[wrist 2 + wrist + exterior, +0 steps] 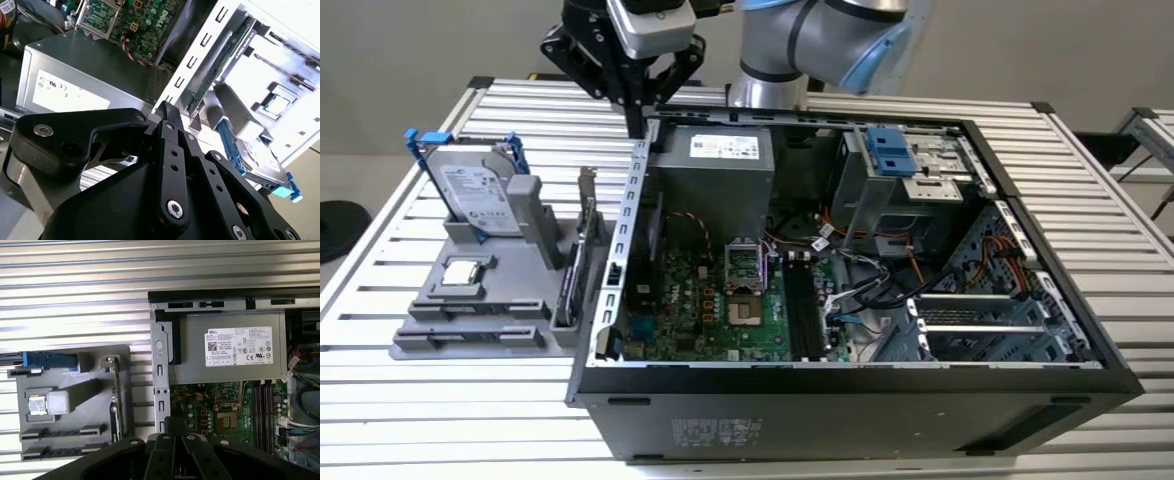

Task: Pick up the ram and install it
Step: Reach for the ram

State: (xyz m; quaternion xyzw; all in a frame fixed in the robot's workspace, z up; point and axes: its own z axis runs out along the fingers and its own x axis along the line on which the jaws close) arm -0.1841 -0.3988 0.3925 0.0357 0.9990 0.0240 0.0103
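A long, thin dark green board, which I take to be the ram (pixel 568 285), stands on edge in the grey holder (pixel 420 335) close to the open computer case's wall. It is seen edge-on in both wrist views (pixel 220 65) (pixel 116 400). My gripper (pixel 636 122) hangs high over the case's far corner on the exterior view's left, by the power supply. Its black fingers (pixel 167 107) (pixel 174 422) are shut together with nothing between them. The gripper is well apart from the ram.
The open case (pixel 854 385) holds a power supply (pixel 714 165), a motherboard (pixel 707 310) and loose cables (pixel 881 280). The holder also carries a silver hard drive (pixel 474 195) and a small square chip (pixel 464 270). Everything stands on a slatted metal table (pixel 454 420).
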